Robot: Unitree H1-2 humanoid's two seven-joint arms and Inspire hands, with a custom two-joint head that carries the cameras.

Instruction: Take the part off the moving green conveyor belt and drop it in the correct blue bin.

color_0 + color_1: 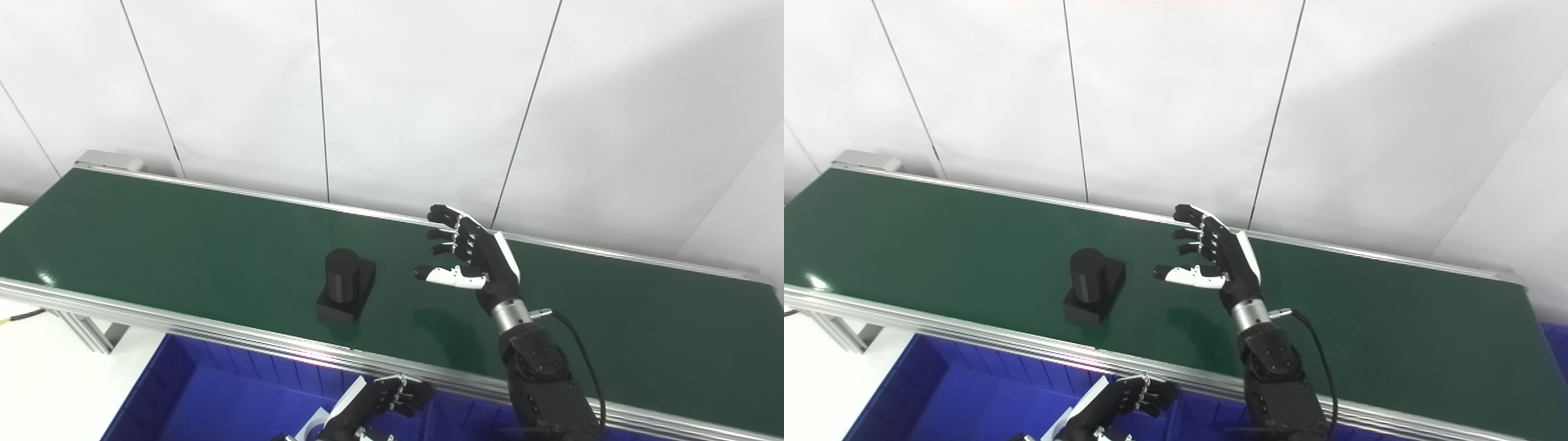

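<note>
A long green conveyor belt (pixel 184 245) runs from the far left to the near right, framed by silver metal rails, with a white panelled wall (pixel 398 92) behind it. On the belt, left of the middle and toward its near edge, sits the part (pixel 346 285): a black upright cylinder standing on a flat black rectangular base. It rests alone on the belt with nothing touching it.

The right robot hand (pixel 468 254) is raised above the belt, just to the right of the part and a little farther back. It is black with white panels along its back and thumb. Its fingers (pixel 446 215) are spread apart and point left toward the part, and the thumb reaches out below them, so the right robot hand is wide open and holds nothing. A clear strip of green belt shows between the thumb tip and the part; the two are near each other but apart. The dark forearm comes up from the bottom right, with a black cable looping beside the wrist.

In front of the belt, lower down, is a blue bin (pixel 184 380) with ribbed walls. The left robot hand (pixel 386 401) sits low at the bottom edge, over the bin and below the near rail of the belt. Its fingers are curled loosely and I see nothing in them, though part of it is cut off by the frame.

To the far left, a white surface (pixel 37 367) lies under the belt's metal legs.
</note>
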